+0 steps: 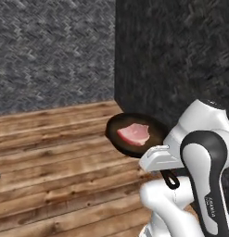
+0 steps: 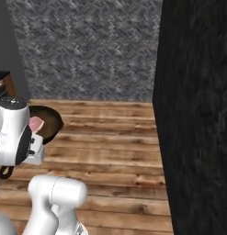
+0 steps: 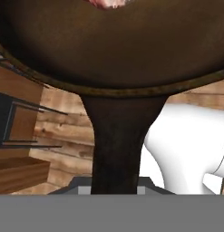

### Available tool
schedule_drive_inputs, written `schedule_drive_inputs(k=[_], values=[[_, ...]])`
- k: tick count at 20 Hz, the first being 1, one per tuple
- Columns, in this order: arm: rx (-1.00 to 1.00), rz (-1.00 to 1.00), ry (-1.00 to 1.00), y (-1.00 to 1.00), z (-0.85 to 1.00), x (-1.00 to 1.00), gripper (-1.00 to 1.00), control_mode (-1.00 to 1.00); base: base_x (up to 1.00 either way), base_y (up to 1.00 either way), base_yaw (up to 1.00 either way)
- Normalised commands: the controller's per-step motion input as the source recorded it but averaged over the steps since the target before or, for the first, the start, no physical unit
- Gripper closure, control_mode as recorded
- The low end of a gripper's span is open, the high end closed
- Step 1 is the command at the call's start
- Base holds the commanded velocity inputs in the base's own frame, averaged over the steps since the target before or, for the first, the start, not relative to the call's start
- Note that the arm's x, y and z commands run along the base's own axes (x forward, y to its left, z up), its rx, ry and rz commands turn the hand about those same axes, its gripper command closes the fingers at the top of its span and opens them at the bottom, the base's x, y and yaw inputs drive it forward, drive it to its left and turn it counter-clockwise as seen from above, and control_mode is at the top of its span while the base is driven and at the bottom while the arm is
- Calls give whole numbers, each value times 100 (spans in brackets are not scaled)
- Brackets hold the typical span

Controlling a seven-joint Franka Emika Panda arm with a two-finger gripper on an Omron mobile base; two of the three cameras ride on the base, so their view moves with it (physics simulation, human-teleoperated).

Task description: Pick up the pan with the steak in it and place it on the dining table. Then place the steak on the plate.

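The black pan (image 1: pixel 126 125) hangs in the air above a wooden plank floor, roughly level, with the pink steak (image 1: pixel 133 134) lying flat in it. My gripper (image 1: pixel 158 159) is shut on the pan's short handle (image 3: pixel 115 145), whose loop end (image 1: pixel 171 180) sticks out behind the hand. In the right base view the pan (image 2: pixel 49 120) and a sliver of steak (image 2: pixel 36 124) peek out from behind my arm. The hand view looks along the handle to the pan (image 3: pixel 113 45), with the steak (image 3: pixel 106 3) at the top edge. The dining table and the plate are out of view.
A tall dark block or wall (image 1: pixel 181 46) (image 2: pixel 197 114) stands close on the right. A grey herringbone wall (image 2: pixel 87 46) closes the back. The wooden floor (image 1: pixel 51 152) stretches left and ahead. A dark-topped wooden piece of furniture (image 2: pixel 2 80) shows at the far left edge.
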Motion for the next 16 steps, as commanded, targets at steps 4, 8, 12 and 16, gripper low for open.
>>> schedule_drive_inputs(k=[4,8,12,16], values=[[0,0,0,0,0,0,100,100,100,-13,0],[0,0,0,0,0,0,100,100,100,-24,0],[0,0,0,0,0,0,100,100,100,-30,1],[0,0,0,0,0,0,100,100,98,-37,6]])
